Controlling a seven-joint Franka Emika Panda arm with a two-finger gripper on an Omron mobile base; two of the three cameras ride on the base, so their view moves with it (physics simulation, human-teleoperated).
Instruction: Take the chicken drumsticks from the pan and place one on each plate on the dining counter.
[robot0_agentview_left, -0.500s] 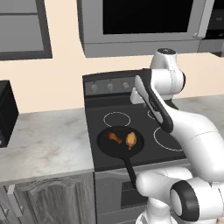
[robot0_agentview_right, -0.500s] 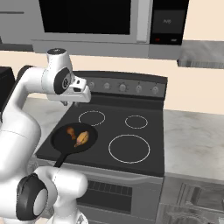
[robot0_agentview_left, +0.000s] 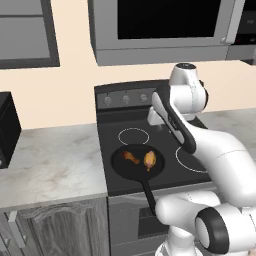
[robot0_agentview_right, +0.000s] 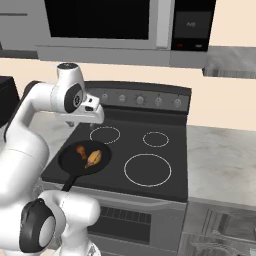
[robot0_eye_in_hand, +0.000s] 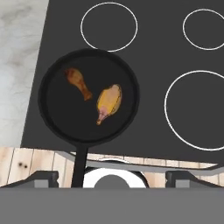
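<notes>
A black stove (robot0_agentview_left: 165, 150) with white burner rings stands between two stretches of grey marbled worktop (robot0_agentview_left: 45, 165), under a dark-fronted microwave (robot0_agentview_left: 165, 30). On the worktop's far left edge sits part of a black box-shaped appliance (robot0_agentview_left: 7, 130).

The white arm rises over the right side of the stove and bends back toward its rear, with the hand held high above the cooktop. The end effector (robot0_eye_in_hand: 112, 177) looks straight down on the stove, its two dark fingertips (robot0_eye_in_hand: 43, 178) standing far apart, wide open and holding nothing.

The pan (robot0_eye_in_hand: 89, 103) rests on the front left burner area of the stove, its long handle pointing toward the front edge. Both drumsticks lie inside it. The darker brown drumstick (robot0_eye_in_hand: 78, 82) lies toward the left of the pan with its thin bone end pointing inward. The paler golden drumstick (robot0_eye_in_hand: 108, 102) lies just beside it, near the pan's middle, thin end toward the handle side; the two sit close but apart.
</notes>
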